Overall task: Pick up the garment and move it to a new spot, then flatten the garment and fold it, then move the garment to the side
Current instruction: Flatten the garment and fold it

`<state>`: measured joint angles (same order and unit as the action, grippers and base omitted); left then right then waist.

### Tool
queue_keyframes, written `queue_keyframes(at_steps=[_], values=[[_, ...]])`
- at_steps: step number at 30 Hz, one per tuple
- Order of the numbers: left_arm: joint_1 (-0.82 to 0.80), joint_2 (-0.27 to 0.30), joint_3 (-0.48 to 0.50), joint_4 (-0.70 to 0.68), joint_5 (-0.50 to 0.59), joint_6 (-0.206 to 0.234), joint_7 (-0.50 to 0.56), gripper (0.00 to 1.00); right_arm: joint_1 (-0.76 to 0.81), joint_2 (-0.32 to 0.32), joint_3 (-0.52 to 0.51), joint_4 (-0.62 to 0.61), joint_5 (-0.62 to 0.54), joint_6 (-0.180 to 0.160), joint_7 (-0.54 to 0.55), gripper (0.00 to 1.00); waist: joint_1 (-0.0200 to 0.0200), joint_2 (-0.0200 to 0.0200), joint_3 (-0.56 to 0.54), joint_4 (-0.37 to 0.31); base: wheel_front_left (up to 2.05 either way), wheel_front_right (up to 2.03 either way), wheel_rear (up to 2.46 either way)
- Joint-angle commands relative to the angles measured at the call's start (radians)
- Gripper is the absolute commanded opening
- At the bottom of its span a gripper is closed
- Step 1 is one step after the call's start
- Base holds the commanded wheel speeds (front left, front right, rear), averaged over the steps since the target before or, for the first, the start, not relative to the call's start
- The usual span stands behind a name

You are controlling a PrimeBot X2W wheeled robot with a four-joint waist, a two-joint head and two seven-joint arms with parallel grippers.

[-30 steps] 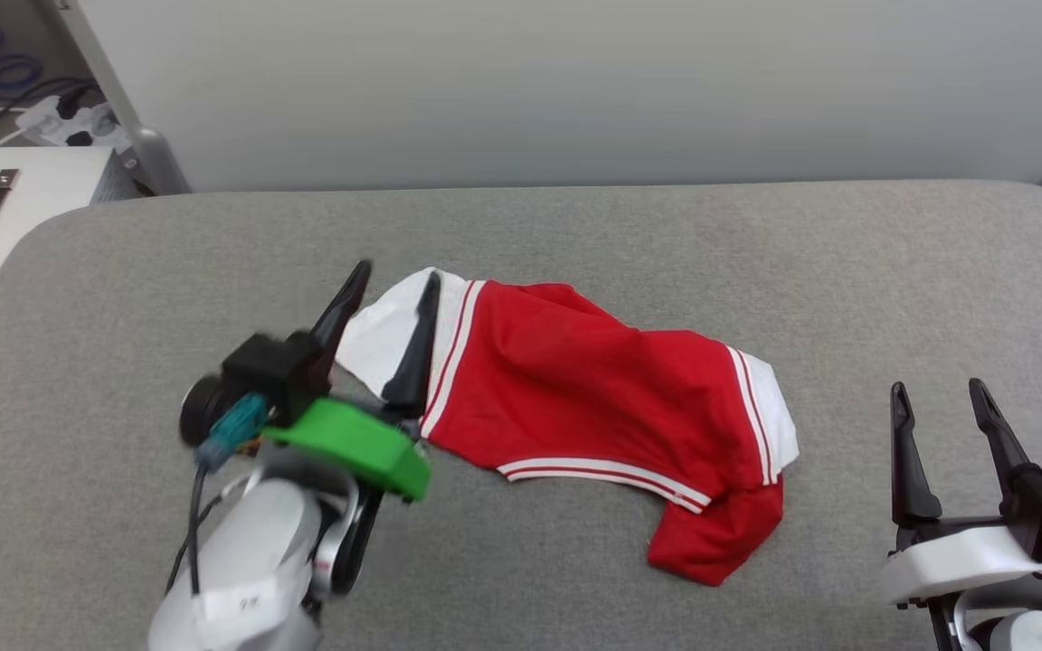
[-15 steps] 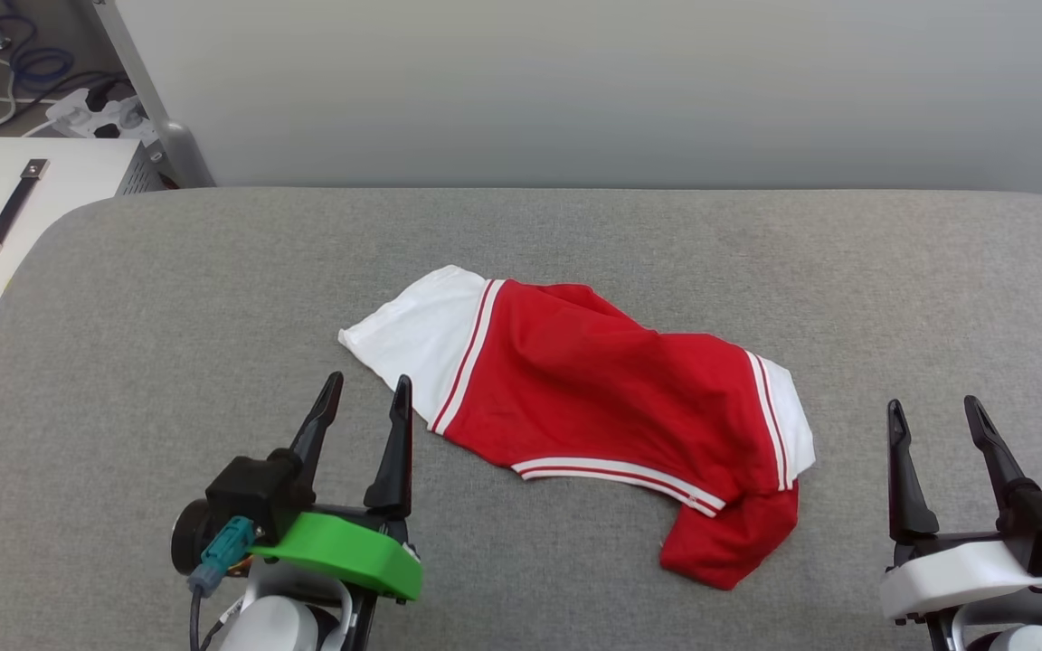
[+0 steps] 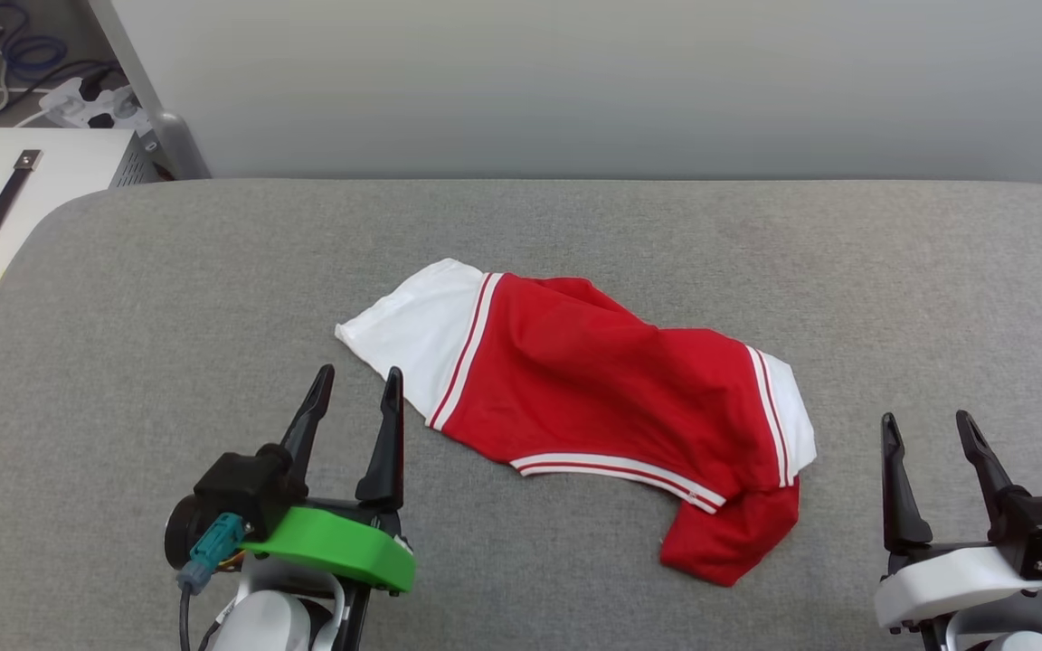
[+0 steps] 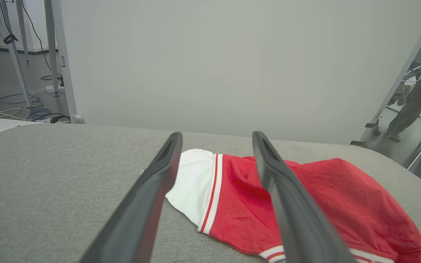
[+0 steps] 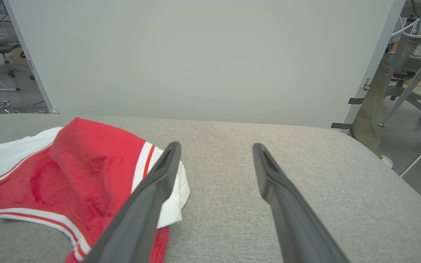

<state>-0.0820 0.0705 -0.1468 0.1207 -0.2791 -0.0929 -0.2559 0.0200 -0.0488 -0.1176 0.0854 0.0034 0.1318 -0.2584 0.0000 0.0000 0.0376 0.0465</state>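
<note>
While the garment (image 3: 593, 389) is seen rumpled at the middle of the bench (image 3: 168, 298), the left tool (image 3: 359, 372) at its 7 o'clock and the right tool (image 3: 925, 418) at 5 o'clock are held open and empty. Flattening, folding and the move aside are judged not yet done.

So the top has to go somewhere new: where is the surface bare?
Bare grey surface lies left of the garment, along the wall behind it, and right of it beyond the right gripper. It is tight between the left gripper and the white sleeve.
</note>
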Motion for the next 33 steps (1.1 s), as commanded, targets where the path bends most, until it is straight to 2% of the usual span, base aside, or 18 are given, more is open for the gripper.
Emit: queue_keyframes(at_steps=[1,5,8,14,20,26,33], values=[[0.0,-0.006,0.006,0.004,0.011,-0.008,-0.006,1.0,-0.004,-0.001,0.005,0.004,0.003,-0.001,0.006,1.0,0.0,0.0,0.009,0.007,0.0,0.0,0.0],[-0.004,-0.013,0.009,0.029,0.001,-0.017,-0.006,1.0,-0.027,-0.014,0.051,0.015,0.066,-0.001,0.124,1.0,0.0,0.0,0.028,0.023,0.0,0.0,0.0],[-0.013,-0.016,0.009,0.039,-0.002,-0.022,-0.006,1.0,-0.059,-0.077,0.092,0.003,0.106,-0.001,0.265,1.0,0.0,0.0,0.045,0.038,0.0,0.0,0.0],[-0.042,-0.019,0.004,0.045,0.008,-0.028,-0.006,1.0,-0.156,-0.242,0.182,-0.028,0.262,-0.001,0.658,1.0,0.0,0.0,0.094,0.077,0.0,0.0,0.0],[-0.071,-0.02,-0.005,0.046,0.014,-0.03,-0.006,1.0,-0.25,-0.35,0.217,-0.044,0.399,-0.001,0.951,1.0,0.0,0.0,0.15,0.125,0.0,0.0,0.0],[-0.095,-0.02,-0.019,0.038,-0.004,-0.022,-0.006,1.0,-0.311,-0.399,0.232,-0.031,0.428,-0.001,1.076,1.0,0.0,0.0,0.203,0.175,0.0,0.0,0.0],[-0.12,-0.02,-0.033,0.029,-0.018,-0.012,-0.006,1.0,-0.349,-0.426,0.288,0.01,0.413,-0.001,1.089,1.0,0.0,0.0,0.249,0.221,0.0,0.0,0.0]])
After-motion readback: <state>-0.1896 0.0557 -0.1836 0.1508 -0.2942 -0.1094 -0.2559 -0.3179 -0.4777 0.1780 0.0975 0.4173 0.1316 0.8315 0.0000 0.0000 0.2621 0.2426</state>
